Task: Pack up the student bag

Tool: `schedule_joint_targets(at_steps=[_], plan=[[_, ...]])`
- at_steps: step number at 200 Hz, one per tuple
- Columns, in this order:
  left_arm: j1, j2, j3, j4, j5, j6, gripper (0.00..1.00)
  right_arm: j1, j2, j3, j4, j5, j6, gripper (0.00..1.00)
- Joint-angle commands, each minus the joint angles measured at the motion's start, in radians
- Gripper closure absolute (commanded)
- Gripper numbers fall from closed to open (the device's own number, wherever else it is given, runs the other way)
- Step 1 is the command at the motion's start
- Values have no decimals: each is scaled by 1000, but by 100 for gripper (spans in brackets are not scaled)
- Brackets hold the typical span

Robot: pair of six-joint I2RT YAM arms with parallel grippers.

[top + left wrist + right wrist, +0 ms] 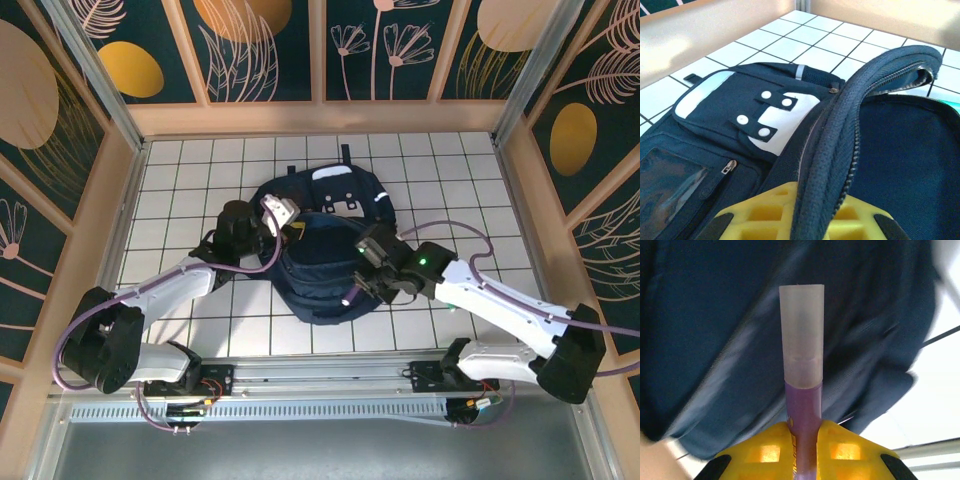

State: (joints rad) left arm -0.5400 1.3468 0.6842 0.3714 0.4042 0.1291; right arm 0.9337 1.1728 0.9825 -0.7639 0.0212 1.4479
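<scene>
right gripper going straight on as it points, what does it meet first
Most likely the bag, met by the capped marker held in the right gripper; blur hides the gap.

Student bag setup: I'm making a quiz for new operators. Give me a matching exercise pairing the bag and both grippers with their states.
1. left gripper
2. right gripper
3. student bag

A. closed on a purple pen
B. lying unzipped on the tiled table
C. pinching the bag's zip rim

Pairs: 1-C, 2-A, 3-B
</scene>
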Motion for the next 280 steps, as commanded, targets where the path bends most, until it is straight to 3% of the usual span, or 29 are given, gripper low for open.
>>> schedule_joint_targets(at_steps=[1,52,62,95,103,128,138,157,185,209,241,260,280], plan=[[-21,-33,3,112,29,-42,100,27,64,82,145,-27,157,87],[-24,-71,-9,88,54,-82,100,-115,181,95,400,-20,192,88],[-27,-74,-6,83,71,-104,100,-140,197,91,433,-17,188,93],[-32,-88,-18,88,88,-146,100,-181,240,81,489,11,192,91],[-32,-92,-20,92,90,-156,100,-179,257,79,508,9,196,84],[-31,-102,-23,121,67,-207,100,-172,322,91,512,35,195,46],[-32,-103,-23,133,31,-245,100,-183,330,98,484,40,191,34],[-32,-101,-24,129,-55,-283,100,-201,280,87,420,42,154,26],[-32,-98,-45,150,-174,-292,100,-258,125,34,275,44,36,23],[-32,-83,-51,164,-283,-310,100,-379,3,-57,186,35,-157,24],[-32,-41,-28,174,-295,-334,100,-709,-80,-234,153,0,-287,22],[-32,-17,-5,156,-270,-354,100,-906,-101,-305,141,0,-277,20],[-32,-10,2,142,-253,-365,100,-1052,-122,-380,124,-41,-191,20]])
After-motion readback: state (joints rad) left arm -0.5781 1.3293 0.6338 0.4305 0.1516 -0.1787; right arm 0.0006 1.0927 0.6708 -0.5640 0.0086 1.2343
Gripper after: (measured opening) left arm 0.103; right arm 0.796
